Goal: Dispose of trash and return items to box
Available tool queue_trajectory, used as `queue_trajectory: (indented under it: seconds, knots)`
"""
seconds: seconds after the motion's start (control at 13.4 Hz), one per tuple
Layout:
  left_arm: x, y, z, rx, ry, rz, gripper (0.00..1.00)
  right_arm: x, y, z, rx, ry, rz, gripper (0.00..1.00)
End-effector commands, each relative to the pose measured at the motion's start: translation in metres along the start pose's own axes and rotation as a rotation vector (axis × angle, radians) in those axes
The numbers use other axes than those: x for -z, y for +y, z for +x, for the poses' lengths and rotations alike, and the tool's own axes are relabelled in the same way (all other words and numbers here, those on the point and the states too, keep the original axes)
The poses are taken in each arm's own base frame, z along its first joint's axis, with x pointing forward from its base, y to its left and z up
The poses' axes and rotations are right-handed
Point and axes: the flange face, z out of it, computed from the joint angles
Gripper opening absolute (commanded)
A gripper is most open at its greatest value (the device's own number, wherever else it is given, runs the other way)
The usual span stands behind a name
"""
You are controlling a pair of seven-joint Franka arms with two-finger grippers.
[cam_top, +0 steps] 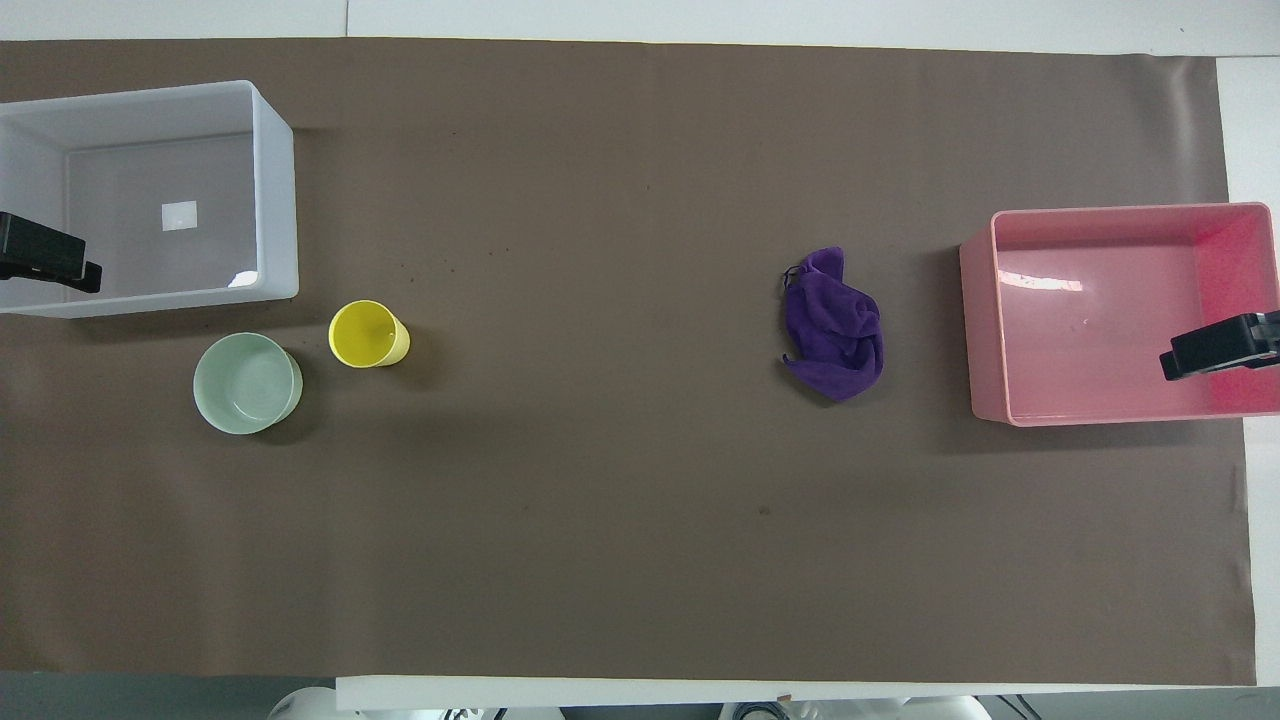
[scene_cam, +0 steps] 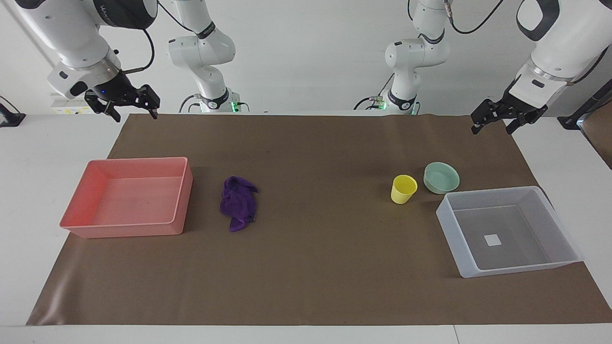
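Observation:
The trash, a crumpled purple rag (scene_cam: 238,203) (cam_top: 835,325), lies on the brown mat beside a pink tray. The items stand upright at the left arm's end: a yellow cup (scene_cam: 403,189) (cam_top: 367,335) and, close beside it, a mint-green bowl (scene_cam: 441,177) (cam_top: 247,383). Both are a little nearer to the robots than the box (scene_cam: 516,224) (cam_top: 130,180), a translucent grey-white bin holding nothing but a white square on its floor. My right gripper (scene_cam: 135,114) (cam_top: 1215,348) hangs open and empty above the pink tray. My left gripper (scene_cam: 492,128) (cam_top: 45,262) waits open and empty above the box.
The pink tray (scene_cam: 126,196) (cam_top: 1110,310) sits at the right arm's end with nothing in it. The brown mat (scene_cam: 311,267) covers most of the white table.

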Motion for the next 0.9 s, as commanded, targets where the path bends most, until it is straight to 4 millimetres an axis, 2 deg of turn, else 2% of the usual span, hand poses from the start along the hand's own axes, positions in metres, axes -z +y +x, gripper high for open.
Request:
queue_trajectory:
  seconds: [0.0, 0.07, 0.45, 0.52, 0.6, 0.82]
  knots:
    - [0.009, -0.006, 0.002, -0.057, -0.005, 0.012, 1.0, 0.002, 0.002, -0.004, -0.01, 0.016, 0.014, 1.0]
    - [0.008, -0.013, 0.001, -0.089, -0.011, 0.012, 1.0, 0.002, 0.002, -0.004, -0.01, 0.016, 0.014, 1.0]
    - [-0.007, -0.014, -0.001, -0.051, 0.003, 0.018, 1.0, 0.002, 0.002, -0.004, -0.01, 0.018, 0.014, 1.0]
    - [-0.021, -0.009, -0.004, -0.004, 0.053, 0.024, 1.0, 0.001, 0.001, -0.004, -0.007, 0.009, 0.015, 1.0]
    - [-0.048, -0.005, -0.009, 0.056, 0.095, 0.027, 1.0, 0.002, 0.0, -0.005, -0.002, 0.007, 0.015, 1.0]
    - [-0.122, -0.016, -0.024, 0.094, 0.079, 0.03, 1.0, 0.014, 0.0, -0.011, -0.006, 0.038, 0.012, 1.0]
